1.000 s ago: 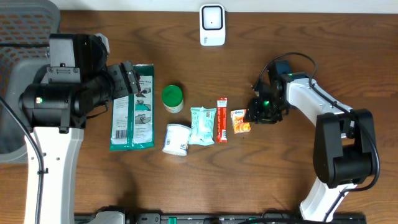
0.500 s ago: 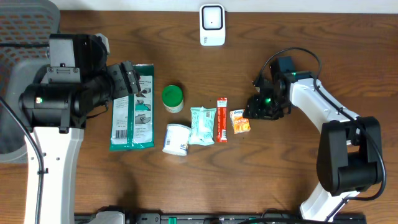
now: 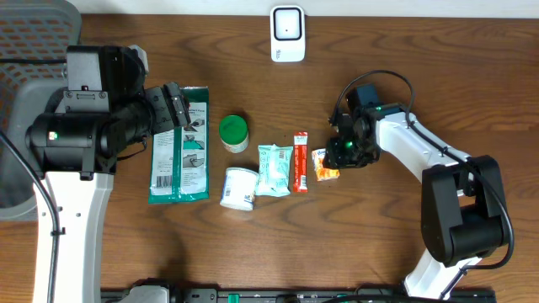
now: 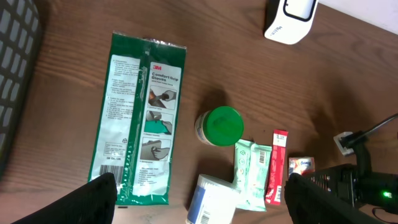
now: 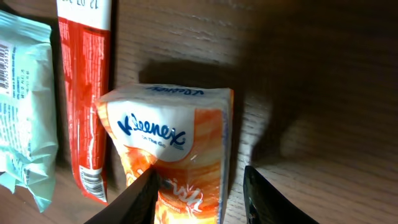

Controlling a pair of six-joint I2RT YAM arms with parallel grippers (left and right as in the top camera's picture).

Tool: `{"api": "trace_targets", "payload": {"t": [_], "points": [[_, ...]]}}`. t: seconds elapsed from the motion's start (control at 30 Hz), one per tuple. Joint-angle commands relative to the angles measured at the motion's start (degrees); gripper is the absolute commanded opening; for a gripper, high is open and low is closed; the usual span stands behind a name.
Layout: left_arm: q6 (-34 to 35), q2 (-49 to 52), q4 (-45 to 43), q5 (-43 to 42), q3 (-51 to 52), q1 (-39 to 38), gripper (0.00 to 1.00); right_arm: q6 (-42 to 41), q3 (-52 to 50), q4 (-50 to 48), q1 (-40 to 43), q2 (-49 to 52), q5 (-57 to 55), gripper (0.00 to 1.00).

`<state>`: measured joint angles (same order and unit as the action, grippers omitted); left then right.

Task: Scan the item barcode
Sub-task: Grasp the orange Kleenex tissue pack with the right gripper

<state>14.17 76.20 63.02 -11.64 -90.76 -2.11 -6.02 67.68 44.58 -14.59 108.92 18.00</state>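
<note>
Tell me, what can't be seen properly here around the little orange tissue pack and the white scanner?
- tissue pack: in the right wrist view its lower end is cut off by the bottom edge, and no barcode shows.
- right gripper: its fingertips run off the same edge, so contact with the pack is unclear.
- scanner: in the left wrist view its top is cut off by the upper edge.

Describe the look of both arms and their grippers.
Both the left arm and right arm have white links joined by bulky black cylindrical housings. The left gripper and right gripper are black. A black cable loops over the right wrist, where a green light glows.
</note>
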Motion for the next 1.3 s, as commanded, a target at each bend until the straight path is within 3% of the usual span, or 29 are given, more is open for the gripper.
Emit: {"api": "trace_targets", "payload": {"t": [0.0, 0.23, 0.53, 0.87, 1.1, 1.27], "points": [[0.1, -0.2, 0.2, 0.4, 0.2, -0.1, 0.86, 0.7, -0.1, -0.2, 0.3, 0.5, -0.7, 0.40], [0.1, -0.2, 0.2, 0.4, 0.2, -0.1, 0.86, 2.5, 1.5, 0.0, 2.6, 0.4, 12.3, 0.41], [0.1, -0.2, 0.2, 0.3, 0.2, -0.1, 0.86, 2.5, 1.1, 0.5, 5.6, 0.4, 12.3, 0.43], [0.1, -0.2, 0.2, 0.4, 0.2, -0.1, 0.86, 1.7, -4.2, -6.1, 2.1, 0.5, 11.9, 0.42], [0.1, -0.2, 0.2, 0.4, 0.2, -0.1, 0.86, -2.8, -8.4, -8.9, 1.5, 0.5, 2.1, 0.41], [0.1, -0.2, 0.2, 0.4, 0.2, -0.1, 0.86, -3.1, -8.4, -10.6, 1.6, 0.5, 10.1, 0.27]]}}
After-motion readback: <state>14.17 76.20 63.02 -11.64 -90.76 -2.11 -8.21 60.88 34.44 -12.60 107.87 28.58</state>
